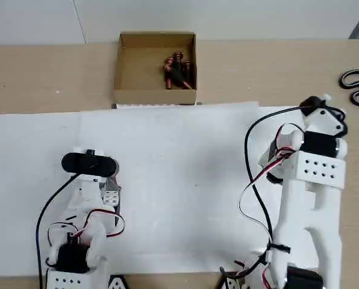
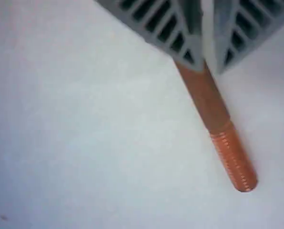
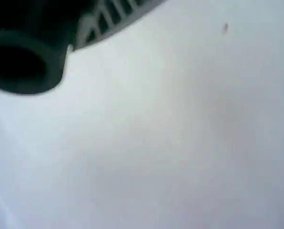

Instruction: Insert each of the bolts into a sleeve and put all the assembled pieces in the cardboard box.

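Observation:
My left gripper (image 2: 204,59) is shut on a copper bolt (image 2: 218,124). The bolt's threaded end sticks out past the grey fingertips, just above the white paper. In the high view this gripper (image 1: 110,194) sits low at the near left of the paper. My right gripper (image 3: 68,45) holds a black sleeve (image 3: 23,62) whose hollow end faces the camera, with a ribbed finger (image 3: 108,19) against its side. In the high view this gripper (image 1: 274,170) hangs over the right part of the paper. The cardboard box (image 1: 126,66) at the back holds several assembled pieces (image 1: 178,71).
A large white paper sheet (image 1: 179,174) covers the wooden table between the arms. A pair of scissors (image 1: 357,84) lies at the far right edge. Cables loop beside both arms.

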Robot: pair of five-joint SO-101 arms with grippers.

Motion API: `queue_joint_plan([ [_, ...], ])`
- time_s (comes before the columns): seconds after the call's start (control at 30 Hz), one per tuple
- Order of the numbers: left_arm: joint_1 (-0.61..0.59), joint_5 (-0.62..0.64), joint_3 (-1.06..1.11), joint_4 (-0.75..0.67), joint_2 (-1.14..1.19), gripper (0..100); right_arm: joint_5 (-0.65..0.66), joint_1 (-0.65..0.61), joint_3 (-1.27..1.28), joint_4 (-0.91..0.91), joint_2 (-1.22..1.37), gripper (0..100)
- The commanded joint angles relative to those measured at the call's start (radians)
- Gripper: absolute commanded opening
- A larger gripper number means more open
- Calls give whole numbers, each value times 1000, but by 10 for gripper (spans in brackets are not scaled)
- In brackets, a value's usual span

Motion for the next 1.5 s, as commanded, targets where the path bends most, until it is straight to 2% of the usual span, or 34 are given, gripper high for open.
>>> queue_joint_plan([
  [0.0, -2, -3, -4, -3, -11, 6, 81, 5, -37, 25, -30, 3],
  [0.43, 3, -6, -4, -3, -11, 6, 92, -19, -26, 31, -36, 3],
  [0.7, -5, -3, -10, -2, -11, 6, 87, -21, -26, 127, -36, 3],
  [1.03, -35, 0, -271, 115, 28, 7, 84, -21, -26, 136, -36, 3],
  [1.2, -40, 6, -455, 140, 305, 8, 84, -21, -26, 133, -36, 3],
  [1.27, -40, 55, -593, 169, 483, 8, 84, -21, -26, 134, -36, 3],
  [1.47, -32, 173, -1121, 436, 1071, 6, 84, -21, -26, 136, -35, 3],
])
